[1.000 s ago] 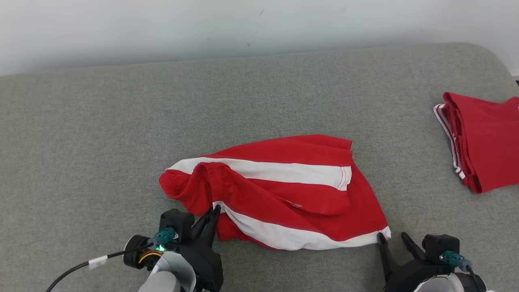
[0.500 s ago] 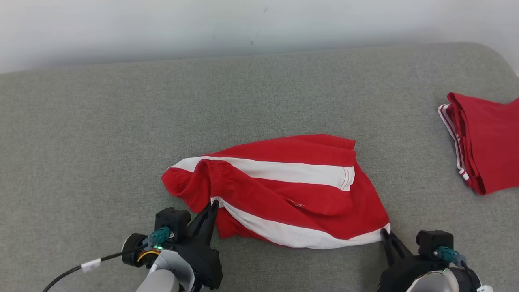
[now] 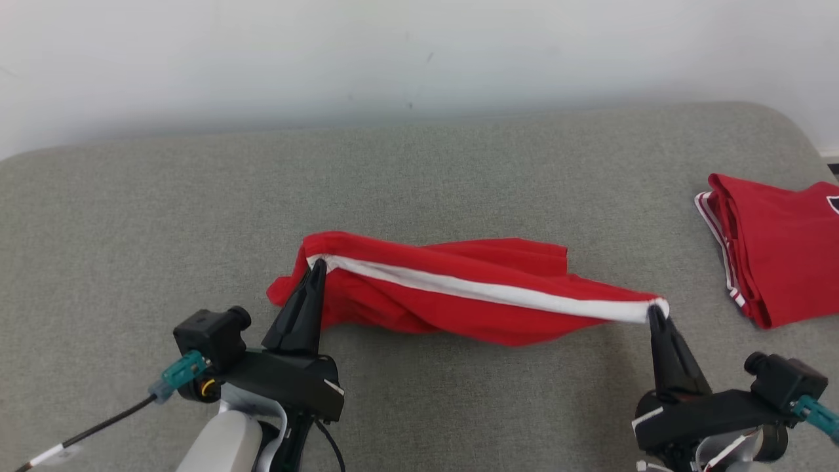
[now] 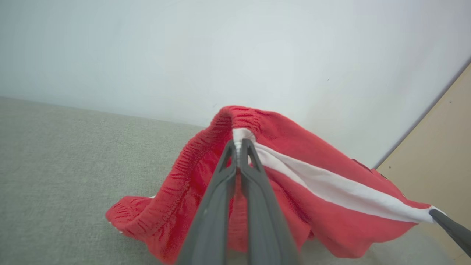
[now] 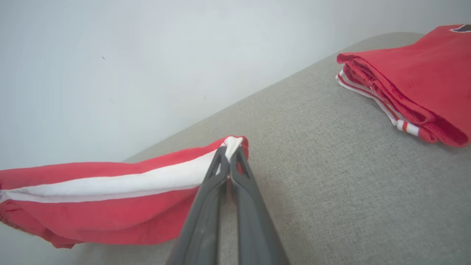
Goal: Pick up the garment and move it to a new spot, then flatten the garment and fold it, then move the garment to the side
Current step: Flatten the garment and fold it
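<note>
While the left gripper [image 3: 318, 264] and the right gripper [image 3: 653, 310] are each clamped on the white stripe [image 3: 485, 292] of the garment [image 3: 419, 311], which sags between them toward the grey cushion [image 3: 459, 177], they should lift evenly, holding that edge tight.

Head view down over the grey cushion [image 3: 131, 229]; both wrist views close on one garment [image 3: 426, 308].

Head view: folded red piece [image 3: 777, 255] runs off the rt edge, and the dark mark [image 3: 834, 204] on it is chopped, can't read it. Rt wrist view: the garment [image 5: 95, 213] exits the left edge. Left wrist view: my right tool [image 4: 441, 219] is just a dark tip, rest cut off btm-right.
</note>
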Robot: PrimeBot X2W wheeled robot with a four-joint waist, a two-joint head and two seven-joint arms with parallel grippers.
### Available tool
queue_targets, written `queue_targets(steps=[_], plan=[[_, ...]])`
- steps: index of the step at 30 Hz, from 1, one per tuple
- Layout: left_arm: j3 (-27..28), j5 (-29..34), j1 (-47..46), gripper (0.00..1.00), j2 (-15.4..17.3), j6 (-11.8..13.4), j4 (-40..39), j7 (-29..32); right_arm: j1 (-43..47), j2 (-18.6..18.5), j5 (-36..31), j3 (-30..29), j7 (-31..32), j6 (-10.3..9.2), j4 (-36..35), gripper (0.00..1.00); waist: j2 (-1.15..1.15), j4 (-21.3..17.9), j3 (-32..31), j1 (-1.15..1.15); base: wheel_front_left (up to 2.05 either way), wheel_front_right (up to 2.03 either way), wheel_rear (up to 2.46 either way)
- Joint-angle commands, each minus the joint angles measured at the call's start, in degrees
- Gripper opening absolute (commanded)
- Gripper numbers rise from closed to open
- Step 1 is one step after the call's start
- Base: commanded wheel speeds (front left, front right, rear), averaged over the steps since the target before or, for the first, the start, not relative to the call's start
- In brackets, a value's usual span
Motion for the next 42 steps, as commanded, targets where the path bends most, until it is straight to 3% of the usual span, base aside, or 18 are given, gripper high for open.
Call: queue_targets(steps=[1,15,19,25,33,42], plan=[[0.10,-0.52,0.72,0.00,0.20,-0.19,-0.68,0.30,-0.45,0.20,0.54,0.21,-0.42,-0.12,-0.65,0.00,0.00,-0.02,-0.60,0.00,0.00,0.00,0.00],[1.46,-12.31,-4.01,0.00,5.65,-0.40,-21.30,11.98,-9.10,0.17,15.93,2.32,-2.53,-0.11,-12.14,0.00,0.00,-0.36,-2.64,0.00,0.00,0.00,0.00],[1.06,-18.75,-7.16,0.00,9.29,-0.40,-26.81,17.49,-13.72,0.20,13.18,1.05,-2.10,-0.11,-14.12,0.00,0.00,-0.65,-3.12,0.00,0.00,0.00,0.00],[3.15,-24.32,-10.25,0.00,11.60,-0.41,-29.75,20.63,-18.38,0.19,11.52,-0.07,-0.94,-0.11,-15.65,0.00,0.00,-1.16,-3.42,0.00,0.00,0.00,0.00],[4.46,-30.50,-12.87,0.00,11.76,-0.27,-31.37,23.03,-23.85,0.19,9.81,-2.41,-1.00,-0.11,-18.27,0.00,0.00,-1.89,-3.31,0.00,0.00,0.00,0.00],[5.83,-32.76,-12.52,0.00,10.34,0.40,-31.97,22.08,-27.00,0.19,8.86,-3.54,-1.97,-0.11,-20.43,0.00,0.00,-2.40,-2.92,0.00,0.00,0.00,0.00]])
